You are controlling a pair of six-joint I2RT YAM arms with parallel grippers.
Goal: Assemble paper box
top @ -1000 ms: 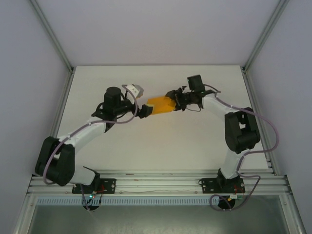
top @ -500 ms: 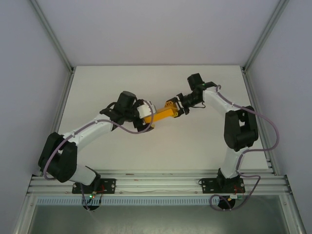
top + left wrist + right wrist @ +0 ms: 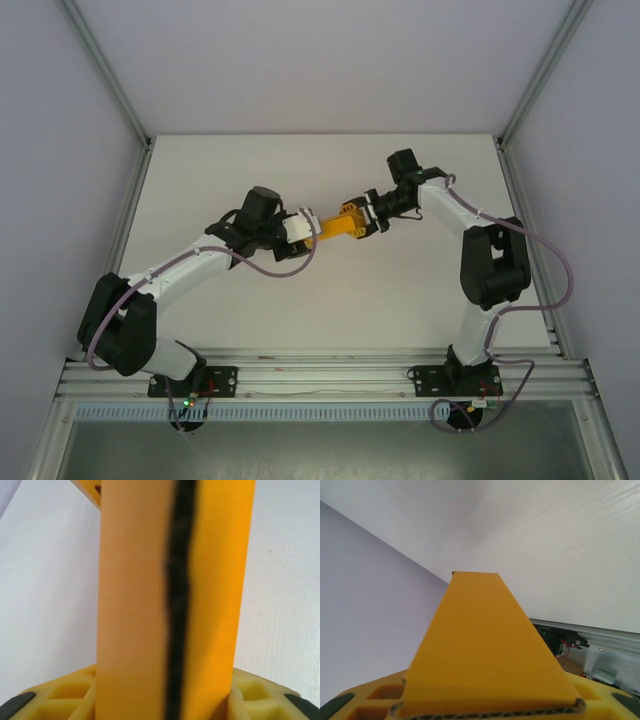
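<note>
Since 1 second ago both wrists have rolled, so the paper box (image 3: 336, 226) no longer shows its broad orange face to the overhead camera. It now appears as a narrow strip, and compared with half a second ago it sits a little higher and closer to level.

The box hangs in the air above the middle of the table (image 3: 300, 310), stretched between the 2 arms and touching nothing else. The left gripper (image 3: 303, 231) is closed on its left end and the right gripper (image 3: 366, 220) is closed on its right end.

From the left wrist camera, the yellow fingers (image 3: 65, 692) sit either side of the card. A dark gap (image 3: 176, 605) runs the length of the box between 2 orange panels. From the right wrist camera, 1 flat panel stretches away from the fingers (image 3: 375, 697), with its corrugated cut edge close to the lens.

As a judgement, the main folding looks done: the card already reads as a slim closed shape, not an open sheet of flaps. The dark gap suggests 1 seam or flap is not yet pressed home. What seems left is closing that seam, tucking any remaining flap, and setting the box down. Whether the far ends are tucked cannot be told.
</note>
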